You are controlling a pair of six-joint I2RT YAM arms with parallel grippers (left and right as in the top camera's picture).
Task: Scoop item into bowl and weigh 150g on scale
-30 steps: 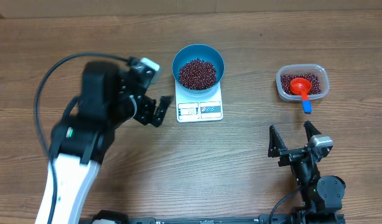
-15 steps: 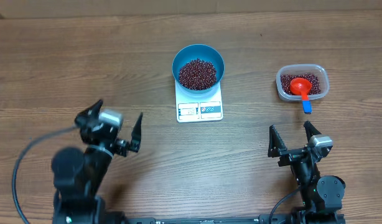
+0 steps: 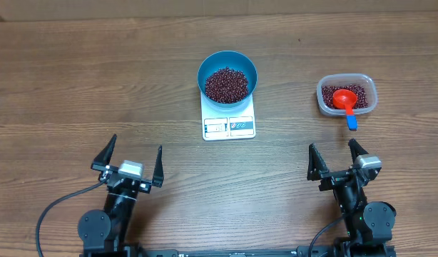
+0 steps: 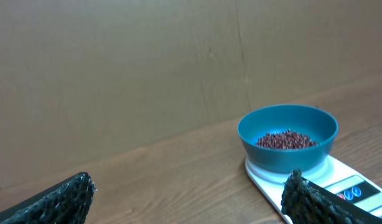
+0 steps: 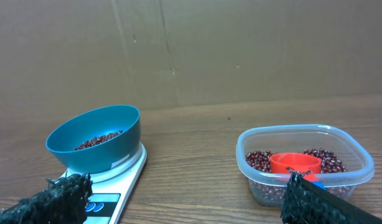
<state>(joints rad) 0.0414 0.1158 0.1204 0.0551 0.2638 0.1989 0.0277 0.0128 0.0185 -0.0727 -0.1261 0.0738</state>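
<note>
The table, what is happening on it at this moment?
Nothing is being handled. The left gripper and the right gripper both stand open and empty, apart from everything else. The bowl, holding beans, sits on the scale. The scoop lies in the tub at the right, on more beans.

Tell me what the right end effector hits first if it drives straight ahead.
Probably the clear tub or the blue scoop handle jutting over its near wall, though height is unclear.
</note>
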